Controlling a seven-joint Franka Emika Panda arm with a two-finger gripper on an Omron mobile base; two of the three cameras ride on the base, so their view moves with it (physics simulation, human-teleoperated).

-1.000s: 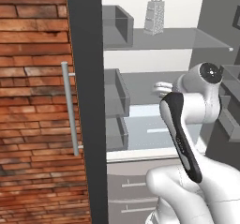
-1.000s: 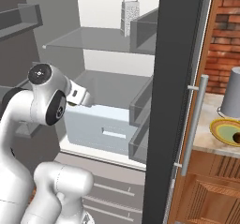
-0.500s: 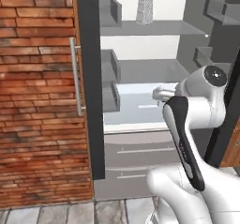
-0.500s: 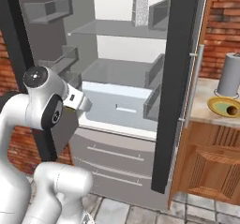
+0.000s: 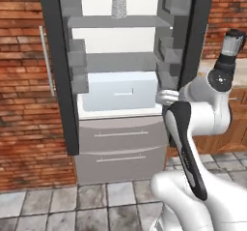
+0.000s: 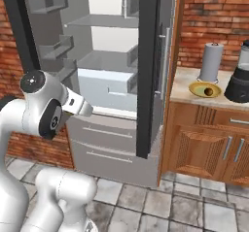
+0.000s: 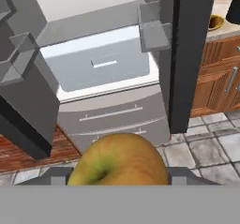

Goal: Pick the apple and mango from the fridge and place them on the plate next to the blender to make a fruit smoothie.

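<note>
You have one apple (image 7: 119,160) pinched between the gripper's (image 7: 117,176) fingers, carried out in front of the open fridge (image 6: 146,71). By my reading you are mid-transfer, so your next move is to swing right toward the counter (image 6: 187,88) and set it on the single plate (image 6: 204,90) beside the one blender (image 6: 241,75). That plate already holds one dark fruit (image 6: 208,91), probably the mango.

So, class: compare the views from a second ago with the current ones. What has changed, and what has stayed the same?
The whole picture has shifted: the base has backed away from the fridge and swung toward the counter, bringing the plate and blender into fuller view. The gripper holds the apple. The fridge doors stay open, and the grater stays on the top shelf.
</note>
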